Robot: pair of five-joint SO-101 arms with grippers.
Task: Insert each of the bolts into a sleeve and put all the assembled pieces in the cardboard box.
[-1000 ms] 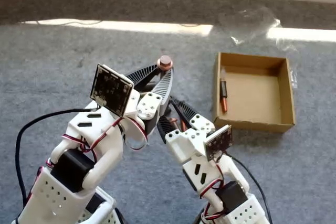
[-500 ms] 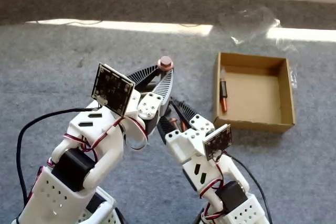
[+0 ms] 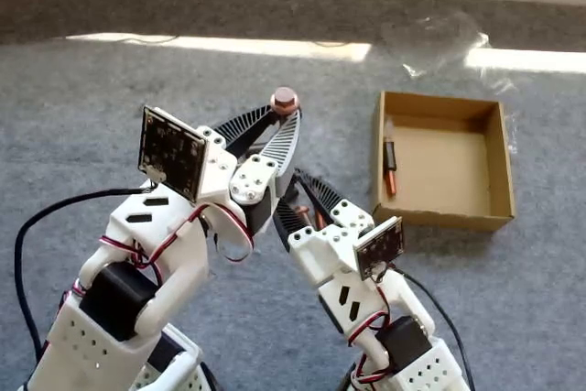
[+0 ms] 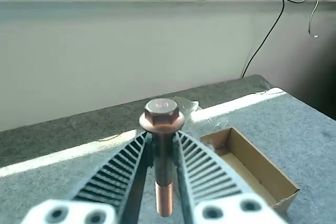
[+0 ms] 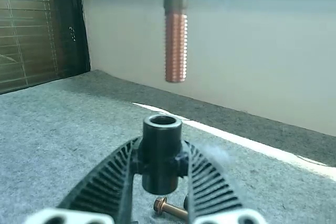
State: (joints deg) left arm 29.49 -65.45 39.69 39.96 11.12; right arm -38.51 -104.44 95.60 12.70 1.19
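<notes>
Two arms at a grey-carpeted bench, seen from above and from each wrist.

Left pincer: closed on a copper-coloured bolt, gripping the shank just under the flanged hex head. The head stands proud of the fingertips and the threaded end hangs straight down below the fingers. In the high view this pincer is raised near the middle of the bench.

Right pincer: closed on a dark cylindrical sleeve, held upright with its open mouth uppermost. In the high view it sits just below and beside the left pincer.

Relation of the parts: in the right wrist view the bolt's threaded tip hangs above the sleeve mouth, clear of it and slightly off its axis. The bolt is not inserted.

Cardboard box: open, resting on the bench to the right arm's side, apart from both pincers. One assembled piece lies inside, along the left side wall.

Other items: a loose bolt lies on the bench beneath the right pincer. A clear plastic bag lies beyond the box.
</notes>
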